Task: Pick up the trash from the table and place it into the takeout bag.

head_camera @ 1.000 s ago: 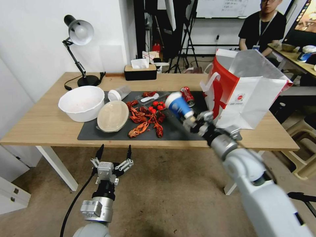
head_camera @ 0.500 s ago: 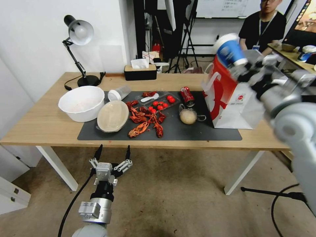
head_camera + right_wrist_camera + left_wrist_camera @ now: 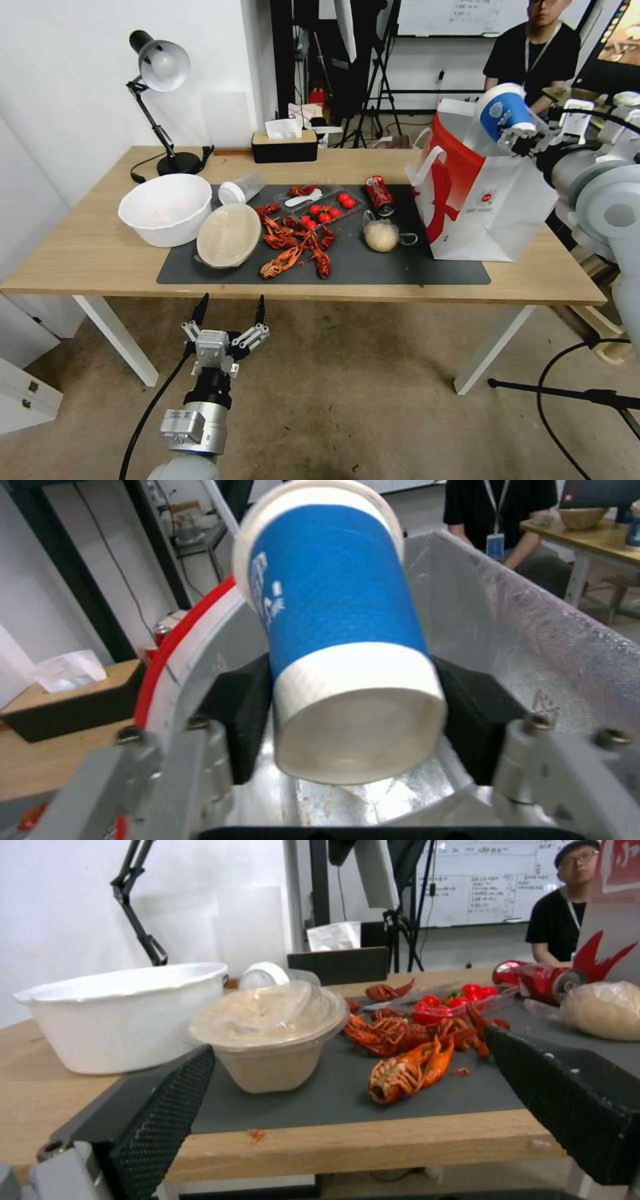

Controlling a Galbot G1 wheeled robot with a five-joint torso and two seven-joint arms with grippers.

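I am gripping the blue cup (image 3: 505, 112) in my right pincer (image 3: 527, 137), holding it tilted above the open takeout bag (image 3: 490, 200) on the table (image 3: 87, 250). My left pincer (image 3: 229, 312) is held open in front of the table's front edge.

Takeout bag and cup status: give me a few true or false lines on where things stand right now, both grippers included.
1. The right gripper holds the blue cup over the open takeout bag. True.
2. The cup is already lying inside the bag. False: it is clamped between the fingers, above the foil-lined interior.
3. The red soda can lies on the dark mat beside the bag. True.
4. The left gripper grips the round lidded container. False: it is open in front of the table edge, holding nothing.
5. The beige wad sits on the mat near the bag. True.
6. The takeout bag lies flat on the floor. False: it stands upright on the table.
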